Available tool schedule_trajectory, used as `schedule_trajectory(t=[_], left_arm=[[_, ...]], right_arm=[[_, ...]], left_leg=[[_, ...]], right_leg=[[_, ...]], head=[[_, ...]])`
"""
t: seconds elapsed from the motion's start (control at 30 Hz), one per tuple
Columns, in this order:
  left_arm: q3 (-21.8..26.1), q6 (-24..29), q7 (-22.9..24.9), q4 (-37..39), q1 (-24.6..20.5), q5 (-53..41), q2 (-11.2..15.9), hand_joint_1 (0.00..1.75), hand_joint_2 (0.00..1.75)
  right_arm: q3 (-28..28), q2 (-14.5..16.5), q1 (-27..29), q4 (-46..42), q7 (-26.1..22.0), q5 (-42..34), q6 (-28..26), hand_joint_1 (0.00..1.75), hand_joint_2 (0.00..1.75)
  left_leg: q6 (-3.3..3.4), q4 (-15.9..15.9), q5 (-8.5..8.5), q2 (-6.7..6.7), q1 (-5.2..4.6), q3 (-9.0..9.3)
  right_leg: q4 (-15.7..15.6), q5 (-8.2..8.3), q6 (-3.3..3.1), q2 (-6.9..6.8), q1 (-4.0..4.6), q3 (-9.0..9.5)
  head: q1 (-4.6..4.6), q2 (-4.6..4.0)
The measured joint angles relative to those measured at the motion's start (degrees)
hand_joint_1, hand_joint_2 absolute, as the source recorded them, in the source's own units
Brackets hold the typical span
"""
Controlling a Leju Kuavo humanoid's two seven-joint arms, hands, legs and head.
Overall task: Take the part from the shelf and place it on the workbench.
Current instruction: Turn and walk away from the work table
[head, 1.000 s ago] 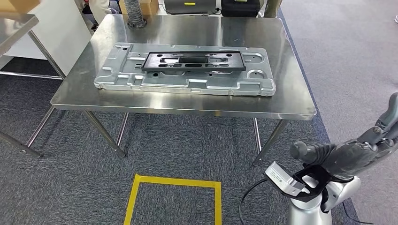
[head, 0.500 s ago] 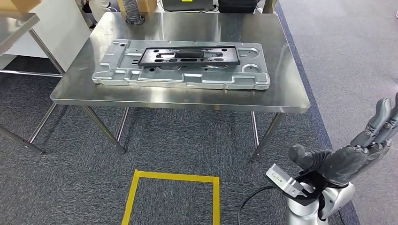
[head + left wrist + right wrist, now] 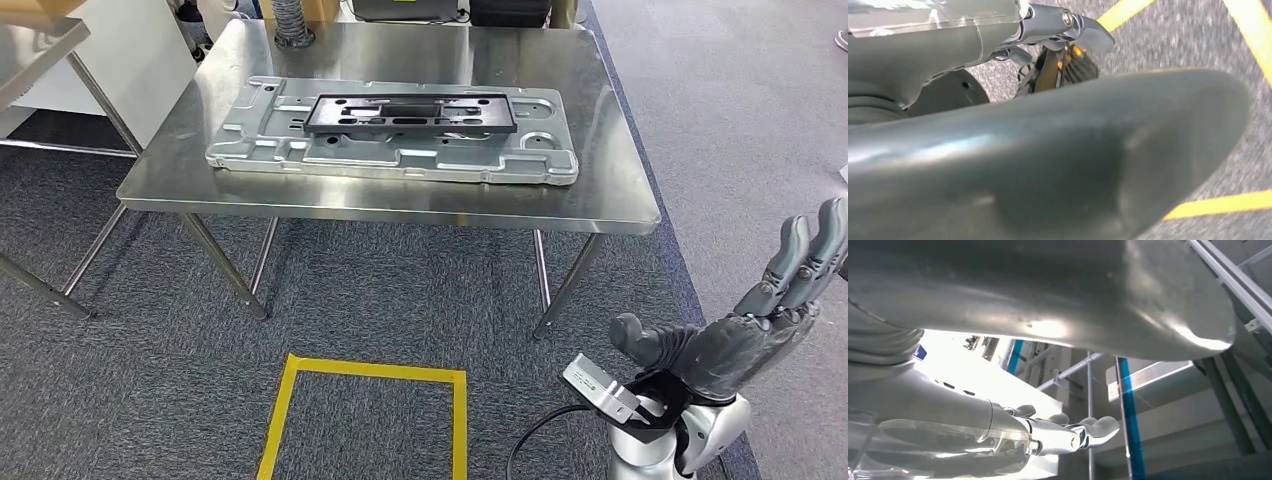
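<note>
A black rectangular frame part (image 3: 410,112) lies flat on a large silver stamped plate (image 3: 400,160), which sits on the steel workbench (image 3: 600,205) ahead of me. My right hand (image 3: 745,330) hangs low at the right, well short of the bench, with its fingers (image 3: 1068,432) stretched out and nothing in them. In the left wrist view the thick grey thumb of my left hand (image 3: 1048,165) hangs over the carpet. That view does not make clear how its fingers lie.
A yellow tape square (image 3: 290,415) marks the grey carpet in front of the bench. A second steel table (image 3: 40,40) and a white cabinet (image 3: 130,50) stand at the left. A ribbed grey hose (image 3: 292,25) rests at the bench's far edge.
My right hand has turned a little and its open fingers now point up and outward. The whole picture has shifted slightly, so the camera moved; the part and plate stay put.
</note>
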Motion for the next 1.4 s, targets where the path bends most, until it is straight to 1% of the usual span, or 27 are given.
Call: schedule_trajectory(t=[0.07,0.13,0.17,0.2,0.23,0.3,0.33,0.37,0.47,0.53,0.57,0.63,0.67,0.7,0.73,0.8,0.87,0.97,1.0,1.07,1.13,1.17,1.2,1.23,1.27,1.33,1.4], left_arm=[[0.01,0.01,0.02,0.00,-0.05,0.05,-0.07,0.00,0.00],[0.02,0.01,0.03,0.00,-0.01,0.09,-0.07,0.00,0.00],[0.03,0.03,0.04,0.00,0.03,0.13,-0.06,0.00,0.00],[0.04,0.07,0.05,0.00,0.06,0.17,-0.05,0.00,0.00],[0.07,0.10,0.06,0.00,0.07,0.21,-0.06,0.00,0.00],[0.09,0.15,0.07,0.00,0.06,0.24,-0.07,0.00,0.00],[0.10,0.15,0.07,0.00,0.04,0.24,-0.07,0.00,0.00],[0.10,0.14,0.07,0.00,0.02,0.23,-0.06,0.00,0.00],[0.10,0.04,0.04,0.00,0.00,0.21,-0.03,0.00,0.00],[0.10,-0.01,0.02,0.00,0.01,0.14,0.01,0.00,0.00],[0.10,-0.01,0.00,0.00,0.03,0.07,0.04,0.00,0.00],[0.10,-0.01,-0.01,0.00,0.12,-0.06,0.07,0.00,0.00],[0.10,-0.01,-0.01,0.00,0.19,-0.09,0.08,0.00,0.00],[0.10,-0.01,0.00,0.00,0.24,-0.10,0.09,0.00,0.00],[0.10,-0.01,0.00,0.00,0.27,-0.11,0.11,0.00,0.00],[0.10,-0.02,0.00,0.00,0.25,-0.12,0.21,0.00,0.00],[0.10,-0.02,-0.01,0.00,0.17,-0.16,0.28,0.00,0.00],[0.12,0.09,0.03,0.00,0.21,-0.42,0.28,0.00,0.00],[0.15,0.18,0.05,0.00,0.22,-0.53,0.27,0.00,0.00],[0.23,0.32,0.16,0.00,0.16,-0.66,0.25,0.00,0.00],[0.28,0.34,0.25,0.00,0.16,-0.68,0.25,0.00,0.00],[0.30,0.34,0.28,0.00,0.20,-0.70,0.25,0.00,0.00],[0.31,0.34,0.28,0.00,0.25,-0.74,0.25,0.00,0.00],[0.32,0.32,0.28,0.00,0.31,-0.79,0.25,0.00,0.00],[0.33,0.28,0.27,0.00,0.35,-0.86,0.25,0.00,0.00],[0.34,0.19,0.23,0.00,0.38,-1.03,0.21,0.00,0.00],[0.34,0.13,0.19,0.00,0.35,-1.19,0.16,0.00,0.00]], right_arm=[[-0.16,0.00,0.07,0.47,0.29,0.20,-0.01,0.00,0.00],[-0.34,-0.01,0.23,1.04,0.67,0.30,-0.02,0.00,0.00],[-0.44,-0.02,0.34,1.40,0.81,0.33,-0.02,0.00,0.00],[-0.55,-0.02,0.44,1.78,0.98,0.39,-0.01,0.00,0.00],[-0.62,-0.02,0.51,2.15,1.26,0.51,-0.01,0.00,0.00],[-0.66,-0.02,0.57,2.75,1.99,0.80,-0.01,0.00,0.00],[-0.66,-0.02,0.60,2.98,2.38,0.97,-0.02,0.00,0.00],[-0.66,-0.02,0.69,3.21,2.70,1.13,-0.02,0.00,0.00],[-0.70,-0.02,1.25,3.97,3.54,1.50,-0.02,0.00,0.00],[-0.74,0.01,1.48,4.36,3.90,1.62,-0.02,0.00,0.00],[-0.75,0.02,1.59,4.55,4.01,1.67,-0.02,0.00,0.00],[-0.79,0.02,1.92,4.93,4.14,1.69,-0.02,0.00,0.00],[-0.82,0.02,2.12,5.15,4.19,1.69,-0.02,0.00,0.00],[-0.84,0.02,2.32,5.33,4.33,1.72,-0.02,0.00,0.00],[-0.85,0.02,2.52,5.51,4.60,1.77,-0.02,0.00,0.00],[-0.85,0.02,2.83,5.79,5.77,1.90,-0.02,0.00,0.00],[-0.85,-0.04,3.00,6.31,7.79,1.92,-0.02,0.00,0.00],[-0.85,-0.28,3.50,8.33,11.09,1.10,-0.02,0.00,0.00],[-0.85,-0.49,3.73,9.32,12.19,0.69,-0.02,0.00,0.00],[-0.85,-1.12,4.22,11.71,14.14,0.07,-0.02,0.00,0.00],[-0.89,-1.77,5.05,14.44,15.20,-0.19,-0.02,0.00,0.00],[-0.94,-2.01,5.57,15.68,15.39,-0.21,-0.02,0.00,0.00],[-1.00,-2.18,6.08,16.95,15.56,-0.21,-0.02,0.00,0.00],[-1.06,-2.32,6.49,18.12,15.81,-0.21,-0.03,0.00,0.00],[-1.08,-2.42,6.80,19.16,16.14,-0.24,-0.03,0.00,0.00],[-1.09,-2.64,7.16,21.05,16.78,-0.37,-0.05,0.00,0.00],[-1.10,-2.83,7.35,22.41,17.21,-0.66,-0.06,0.00,0.00]], left_leg=[[0.64,-0.30,0.74,0.15,0.14,-0.52],[0.88,-0.16,1.13,0.19,0.01,-1.28],[0.89,-0.03,1.28,0.20,-0.04,-1.61],[0.87,0.12,1.38,0.20,-0.08,-1.90],[0.83,0.31,1.44,0.19,-0.11,-2.10],[0.66,0.66,1.47,0.15,-0.25,-2.32],[0.46,0.82,1.50,0.14,-0.38,-2.44],[0.20,0.93,1.56,0.14,-0.46,-2.57],[-0.79,1.01,1.81,0.15,-0.43,-2.85],[-1.44,3.01,0.10,0.07,-0.33,-3.68],[-1.74,5.77,-1.80,0.04,-0.21,-4.79],[-2.25,13.48,-5.91,0.02,-0.02,-7.85],[-2.41,16.38,-6.96,0.03,0.07,-8.88],[-2.48,17.26,-6.91,0.03,0.14,-8.94],[-2.46,15.84,-5.83,0.03,0.20,-7.88],[-2.12,8.01,-2.45,0.01,0.25,-3.46],[-1.59,1.86,-0.72,-0.06,0.09,-0.40],[-0.62,0.59,-0.24,-0.10,-0.08,-0.34],[-0.19,0.37,0.11,-0.04,-0.01,-0.45],[0.64,-0.06,0.82,0.11,0.17,-0.82],[1.01,-0.02,1.23,0.15,0.04,-1.45],[1.07,0.08,1.37,0.16,-0.04,-1.79],[1.07,0.23,1.48,0.15,-0.11,-2.09],[1.03,0.39,1.56,0.15,-0.16,-2.34],[0.97,0.55,1.60,0.14,-0.21,-2.50],[0.73,0.82,1.69,0.15,-0.44,-2.68],[0.25,0.98,1.86,0.18,-0.62,-2.90]], right_leg=[[4.84,-3.50,0.42,0.02,-0.16,-2.14],[12.70,-7.61,0.71,0.01,-0.23,-5.32],[15.21,-8.41,0.77,0.01,-0.24,-6.16],[15.56,-8.11,0.75,0.01,-0.24,-5.89],[13.40,-6.80,0.64,0.00,-0.24,-4.39],[5.10,-3.65,0.10,-0.02,-0.15,0.52],[1.70,-2.70,-0.19,-0.02,-0.04,2.32],[-0.24,-2.32,-0.45,-0.01,0.10,3.24],[-1.15,-1.82,-1.18,0.00,0.18,3.14],[-1.58,-1.25,-1.77,-0.11,-0.13,2.99],[-1.70,-1.01,-1.98,-0.19,-0.20,2.86],[-1.65,-0.74,-2.16,-0.26,-0.15,2.40],[-1.58,-0.63,-2.16,-0.27,-0.13,2.19],[-1.48,-0.54,-2.10,-0.26,-0.13,2.00],[-1.36,-0.48,-2.05,-0.24,-0.14,1.88],[-1.08,-0.43,-1.86,-0.21,-0.14,1.75],[-0.82,-0.30,-1.35,-0.16,0.05,1.51],[-0.91,0.16,-0.27,-0.12,0.16,1.15],[-0.56,-0.20,0.04,-0.11,0.09,0.93],[2.95,-2.90,0.55,-0.06,-0.04,-0.66],[10.25,-7.06,0.91,-0.04,-0.17,-3.68],[13.51,-8.43,1.03,-0.04,-0.22,-4.95],[14.99,-8.73,1.07,-0.05,-0.24,-5.35],[14.24,-7.97,1.01,-0.05,-0.25,-4.63],[11.28,-6.39,0.85,-0.06,-0.24,-2.82],[3.21,-3.35,0.23,-0.09,-0.08,1.72],[-0.85,-2.32,-0.38,-0.08,0.20,3.67]], head=[[0.15,0.01],[0.23,0.01],[0.23,0.01],[0.24,0.01],[0.24,0.01],[0.24,0.00],[0.21,0.00],[0.20,0.00],[0.19,0.00],[0.07,0.00],[-0.02,0.00],[-0.14,0.00],[-0.14,0.00],[-0.14,0.00],[-0.15,0.00],[-0.15,0.01],[-0.10,0.01],[-0.08,0.01],[-0.08,0.01],[-0.03,0.00],[0.00,0.00],[0.00,0.00],[0.00,0.01],[0.00,0.01],[0.00,0.01],[-0.03,0.01],[-0.06,0.00]])
